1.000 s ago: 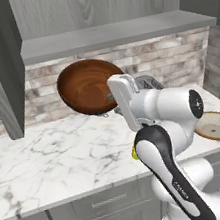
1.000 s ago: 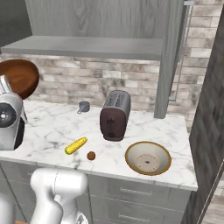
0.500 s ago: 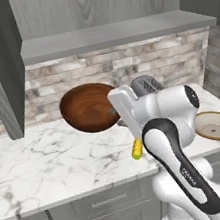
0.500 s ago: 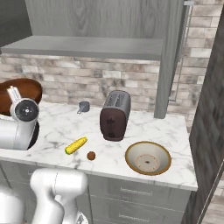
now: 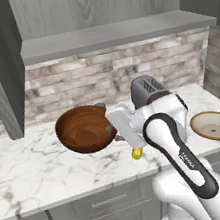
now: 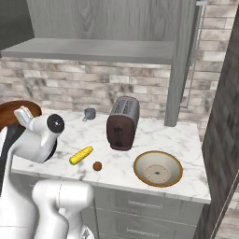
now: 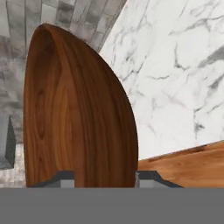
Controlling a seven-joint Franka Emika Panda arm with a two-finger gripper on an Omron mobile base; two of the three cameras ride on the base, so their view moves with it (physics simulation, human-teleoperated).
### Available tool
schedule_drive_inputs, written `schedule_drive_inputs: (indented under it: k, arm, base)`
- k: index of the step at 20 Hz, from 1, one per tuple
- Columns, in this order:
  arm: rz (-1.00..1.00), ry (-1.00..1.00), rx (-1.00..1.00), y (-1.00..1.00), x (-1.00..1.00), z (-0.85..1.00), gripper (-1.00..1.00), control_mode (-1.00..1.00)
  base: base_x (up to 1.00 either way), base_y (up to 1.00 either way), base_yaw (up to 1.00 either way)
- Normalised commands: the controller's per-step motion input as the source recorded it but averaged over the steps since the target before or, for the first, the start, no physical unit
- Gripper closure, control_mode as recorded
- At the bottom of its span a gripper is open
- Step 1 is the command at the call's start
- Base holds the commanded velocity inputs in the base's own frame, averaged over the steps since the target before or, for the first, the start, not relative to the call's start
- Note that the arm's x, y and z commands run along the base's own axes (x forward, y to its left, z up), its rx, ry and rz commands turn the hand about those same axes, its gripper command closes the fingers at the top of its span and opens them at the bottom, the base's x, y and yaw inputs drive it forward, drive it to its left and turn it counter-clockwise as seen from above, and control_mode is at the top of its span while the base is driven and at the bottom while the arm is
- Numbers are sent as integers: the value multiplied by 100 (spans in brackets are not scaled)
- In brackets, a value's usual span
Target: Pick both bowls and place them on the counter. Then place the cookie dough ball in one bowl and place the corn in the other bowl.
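End effector [image 5: 111, 128]: clamped on the rim of the dark wooden bowl [image 5: 83, 128], one finger inside the wall and one outside.
Dark wooden bowl: held tilted, low over the left part of the marble tabletop [image 5: 35, 165], opening turned toward the camera.
Tan bowl [image 6: 157, 168]: sits upright on the tabletop at the right, near the front edge.
Corn [image 6: 80, 155]: lies on the tabletop in front of the toaster [image 6: 122, 123].
Cookie dough ball [image 6: 97, 165]: just beside the corn, between it and the tan bowl.
Mug [image 6: 89, 113]: by the brick wall, left of the toaster.
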Motion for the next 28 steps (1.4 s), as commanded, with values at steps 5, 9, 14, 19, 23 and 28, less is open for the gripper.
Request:
schedule_drive_inputs:
  k: [5, 9, 14, 19, 23, 28]
  arm:
    - [15, 8, -4, 29, 37, -61, 100, -100]
    - [8, 6, -4, 17, 35, -58, 100, -100]
    - [1, 0, 0, -9, 14, -29, 100, -100]
    - [0, -5, -8, -6, 2, -15, 100, -100]
    - [-3, -2, -11, -4, 7, -14, 100, -100]
    - [-6, 2, -3, -20, 23, -8, 100, -100]
  base:
    - [0, 0, 0]
    - [0, 0, 0]
    - [0, 0, 0]
    - [0, 0, 0]
    - [0, 0, 0]
    - [0, 0, 0]
